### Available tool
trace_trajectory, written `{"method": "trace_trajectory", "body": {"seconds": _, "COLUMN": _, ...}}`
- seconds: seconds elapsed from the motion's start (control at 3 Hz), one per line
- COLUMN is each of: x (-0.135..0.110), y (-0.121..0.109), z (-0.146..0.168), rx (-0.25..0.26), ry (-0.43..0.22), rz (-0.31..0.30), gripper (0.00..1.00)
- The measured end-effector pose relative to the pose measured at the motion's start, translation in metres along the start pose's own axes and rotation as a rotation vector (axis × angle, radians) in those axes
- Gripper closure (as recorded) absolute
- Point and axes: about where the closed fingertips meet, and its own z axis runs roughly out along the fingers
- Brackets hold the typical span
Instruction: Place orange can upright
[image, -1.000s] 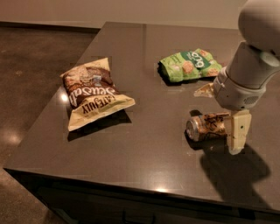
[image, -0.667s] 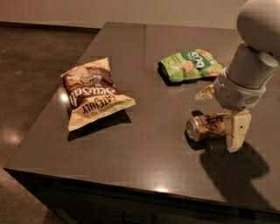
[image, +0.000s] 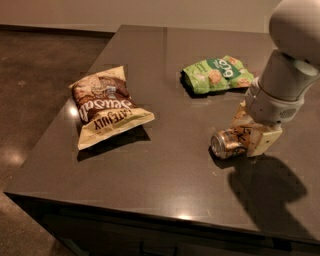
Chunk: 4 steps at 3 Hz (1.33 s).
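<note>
The orange can (image: 225, 144) lies on its side on the dark table (image: 165, 170), right of centre, with its silver end facing the front left. My gripper (image: 248, 134) comes down from the white arm (image: 280, 90) over the can's rear half. Its cream fingers (image: 263, 142) sit on either side of the can body and are closing on it. The back part of the can is hidden by the gripper.
A brown and cream chip bag (image: 106, 106) lies at the left of the table. A green snack bag (image: 216, 73) lies at the back, just behind the gripper. The table's front edge (image: 150, 212) and left edge drop to a dark floor.
The near finger has moved in toward the can, narrowing the gap. The can and the two bags have stayed where they were.
</note>
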Motion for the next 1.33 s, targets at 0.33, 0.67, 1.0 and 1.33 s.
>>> {"method": "trace_trajectory", "body": {"seconds": 0.33, "x": 0.004, "y": -0.006, "z": -0.007, "rx": 0.027, "ry": 0.023, "rz": -0.007, "gripper": 0.81}}
{"method": "trace_trajectory", "body": {"seconds": 0.67, "x": 0.009, "y": -0.019, "z": -0.021, "rx": 0.092, "ry": 0.052, "rz": -0.047, "gripper": 1.00}}
{"method": "trace_trajectory", "body": {"seconds": 1.0, "x": 0.012, "y": -0.035, "z": -0.035, "rx": 0.169, "ry": 0.080, "rz": -0.119, "gripper": 1.00}}
{"method": "trace_trajectory", "body": {"seconds": 1.33, "x": 0.016, "y": -0.052, "z": -0.050, "rx": 0.273, "ry": 0.136, "rz": -0.242, "gripper": 1.00}}
